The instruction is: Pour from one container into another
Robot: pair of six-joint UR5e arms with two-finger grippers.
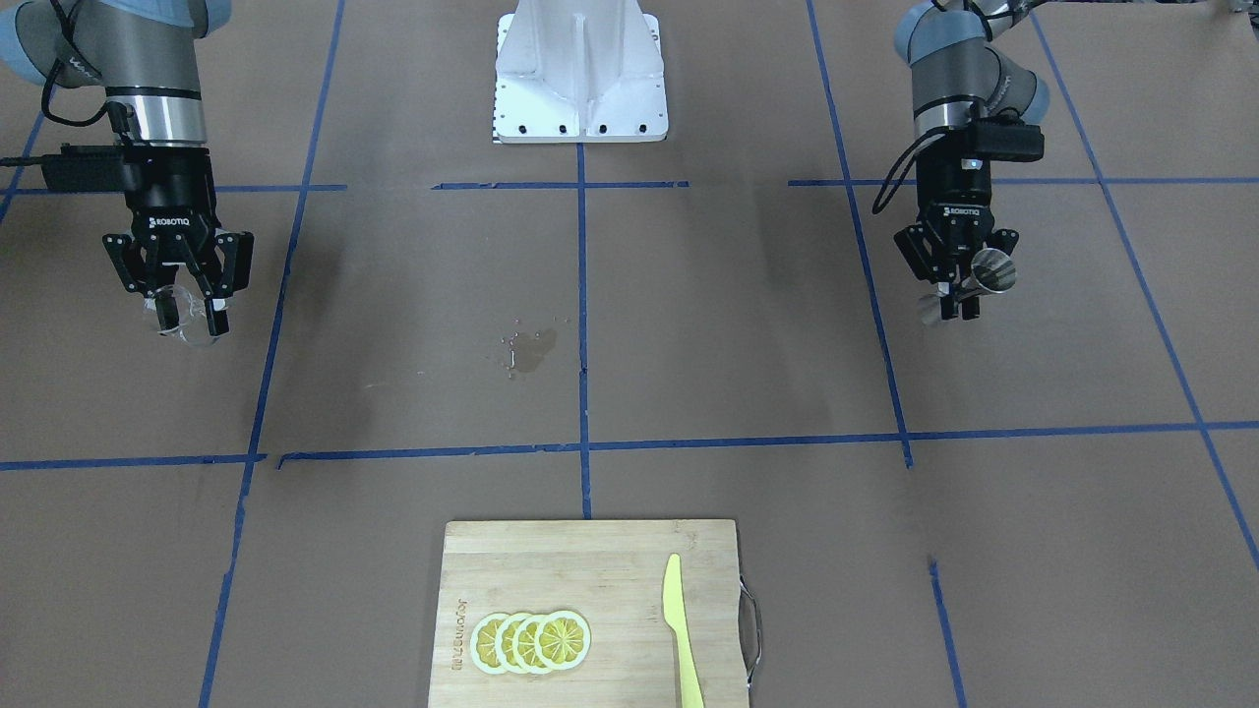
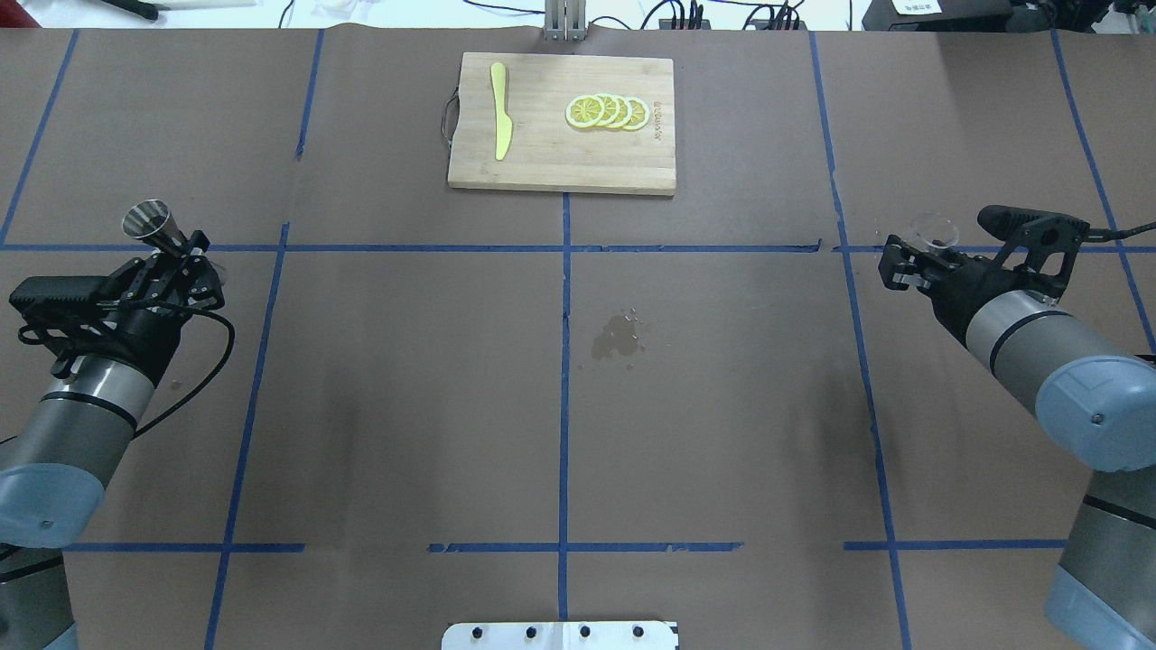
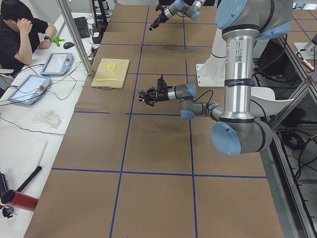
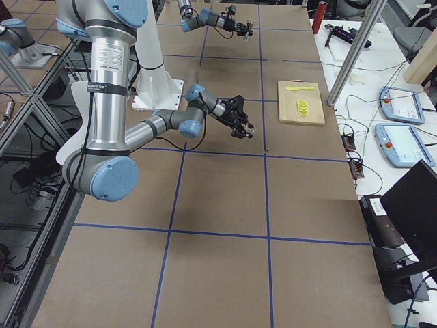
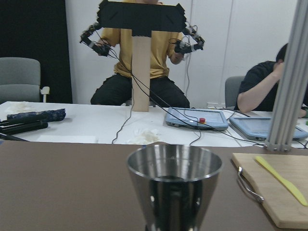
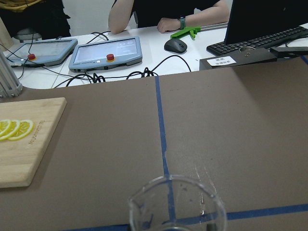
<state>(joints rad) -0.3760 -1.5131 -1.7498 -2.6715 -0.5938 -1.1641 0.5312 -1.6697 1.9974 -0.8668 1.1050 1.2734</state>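
Reaching level and forward at the left end of the surface [image 2: 406, 406], gripping the jigger [image 2: 149, 221] in the left claw [image 2: 176, 262], fingers clamped around its middle, mouth up and upright in the wrist view. Reaching likewise at the right end with the right claw [image 2: 903, 268], fingers closed around the cup [image 2: 935, 232], pouring lip toward the left in its wrist view. Holding both vessels clear of the surface and well apart, with a small wet puddle [image 2: 617, 338] between them near the middle. Losing the lower part of each vessel below the wrist views' bottom edge, the fingers out of sight there. Cannot tell whether either holds liquid: only dark reflections inside the jigger, and the cup too clear to read. Farther out, on a board [image 2: 560, 162]: lemon slices [image 2: 607, 111] and a yellow knife [image 2: 499, 122].
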